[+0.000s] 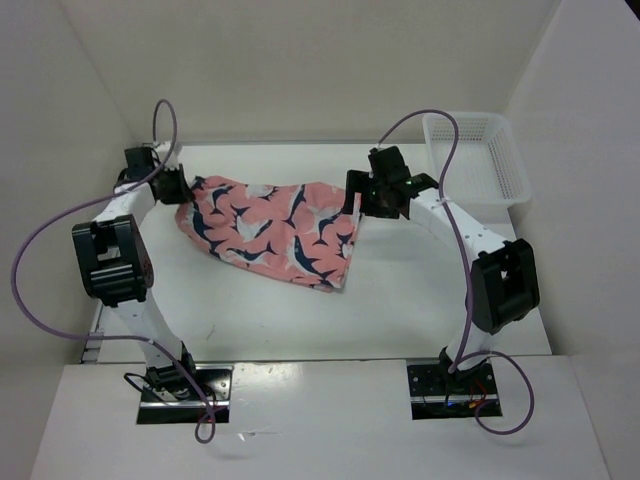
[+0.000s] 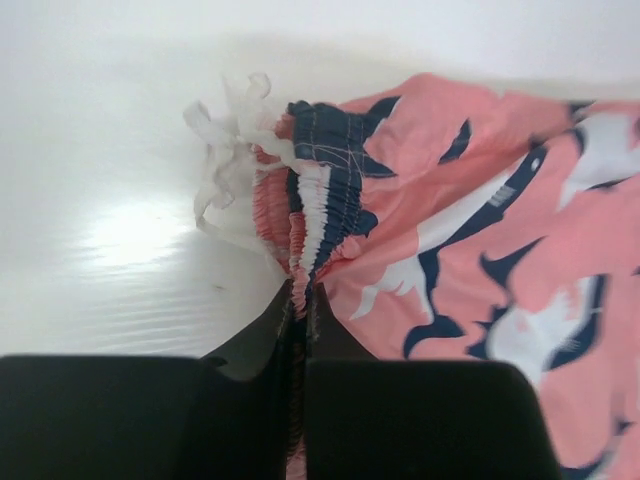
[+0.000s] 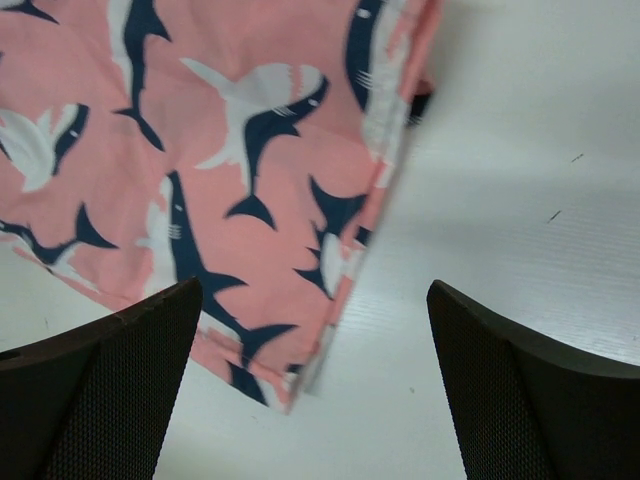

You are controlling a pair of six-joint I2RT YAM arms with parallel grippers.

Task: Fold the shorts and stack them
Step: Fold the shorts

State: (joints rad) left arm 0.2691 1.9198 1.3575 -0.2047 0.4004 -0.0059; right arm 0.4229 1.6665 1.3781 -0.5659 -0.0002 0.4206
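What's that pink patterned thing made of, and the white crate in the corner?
The pink shark-print cloth shorts look like thin matte fabric: they crumple and drape, and the gathered waistband shows stitching, probably elastic. The white mesh basket looks like rigid moulded plastic, from its regular grid of holes.

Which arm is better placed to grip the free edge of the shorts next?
Right: the right gripper is open above that edge of the shorts, while the left gripper is shut on the waistband opposite.
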